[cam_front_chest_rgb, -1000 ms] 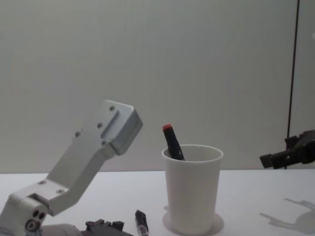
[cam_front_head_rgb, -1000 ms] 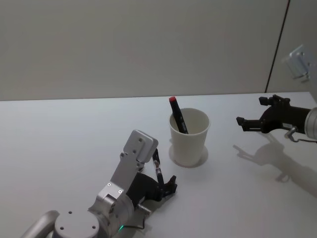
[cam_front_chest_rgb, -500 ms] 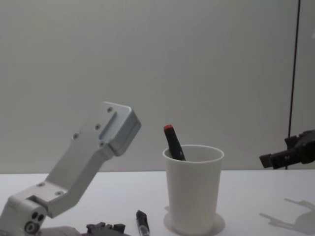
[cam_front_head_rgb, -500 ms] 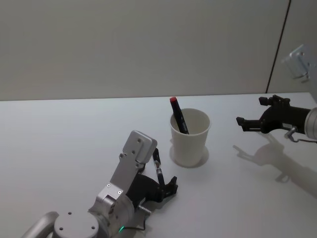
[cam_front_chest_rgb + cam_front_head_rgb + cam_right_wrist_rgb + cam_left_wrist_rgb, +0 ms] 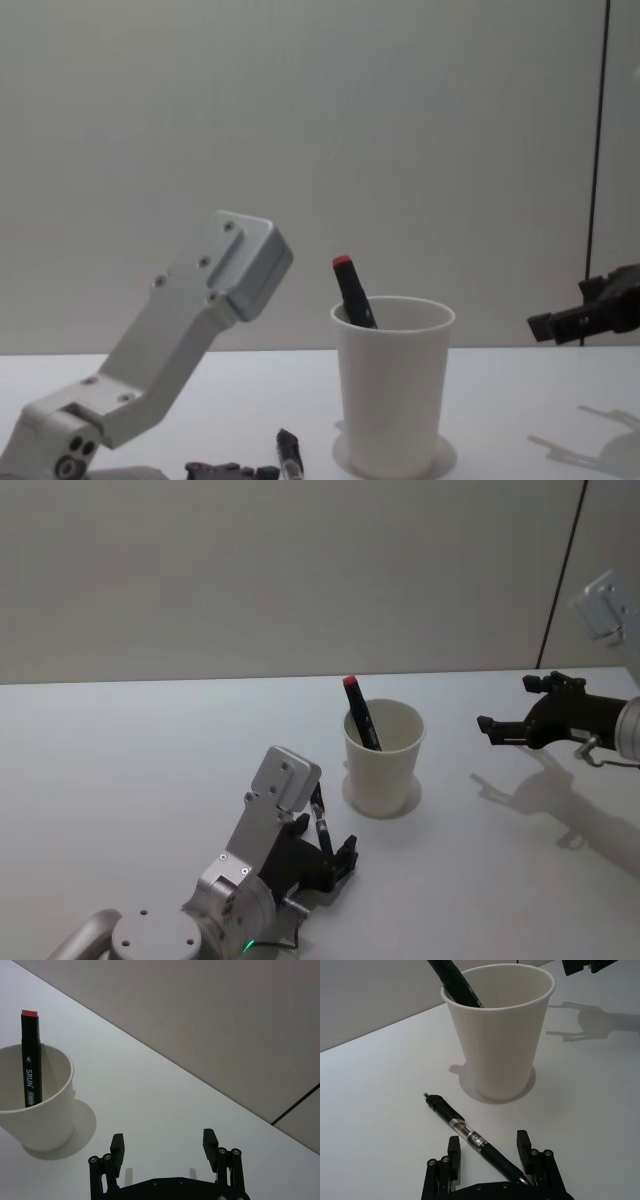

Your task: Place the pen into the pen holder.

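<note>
Settling slightly lower than a moment ago and nudging a touch to the right, the left claw (image 5: 488,1140) hangs at the near left of the desk (image 5: 120,780) with its fingers partly closed on either side of the pen (image 5: 465,1131). Nothing is gripped yet. The pen, black with a clear band, lies flat on the desk, its back end pointing away from the claw and its tip running in between the fingers. It has not shifted over the last second, so the small drop looks like the final alignment before a squeeze, and I judge the task to be at the point of grasping, with lifting and dropping in all to come. Just to the right of the pen and a little farther off stands the pen holder, a white paper cup, upright and unmoved, near the pen's back end but not touching it. A red-capped marker (image 5: 358,712) already leans inside it against the left of the rim. Farther right, well apart from the cup, the right claw (image 5: 163,1139) hovers above the desk in the same spot as before, its fingers wide and holding nothing.
</note>
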`<move>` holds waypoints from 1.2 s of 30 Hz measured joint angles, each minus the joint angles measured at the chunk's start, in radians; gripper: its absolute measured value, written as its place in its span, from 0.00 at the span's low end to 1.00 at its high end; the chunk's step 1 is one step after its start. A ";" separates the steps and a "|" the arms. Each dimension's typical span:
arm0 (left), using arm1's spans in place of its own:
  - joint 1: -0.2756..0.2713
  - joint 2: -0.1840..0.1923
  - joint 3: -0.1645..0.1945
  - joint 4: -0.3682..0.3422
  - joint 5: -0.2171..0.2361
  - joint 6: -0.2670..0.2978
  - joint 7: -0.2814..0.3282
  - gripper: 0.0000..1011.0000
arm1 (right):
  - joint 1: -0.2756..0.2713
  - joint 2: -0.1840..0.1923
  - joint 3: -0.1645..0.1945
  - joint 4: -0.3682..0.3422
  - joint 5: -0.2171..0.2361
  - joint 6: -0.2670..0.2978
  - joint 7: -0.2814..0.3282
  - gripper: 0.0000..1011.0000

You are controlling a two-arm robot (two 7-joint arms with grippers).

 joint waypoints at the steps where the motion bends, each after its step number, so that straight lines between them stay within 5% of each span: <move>1: 0.000 0.000 0.001 0.000 0.000 0.000 0.000 0.68 | 0.000 0.000 0.000 0.000 0.000 0.000 0.000 0.99; 36: 0.000 0.000 -0.001 0.002 0.000 0.000 0.003 0.44 | 0.000 0.000 0.000 0.000 0.000 0.000 0.000 0.99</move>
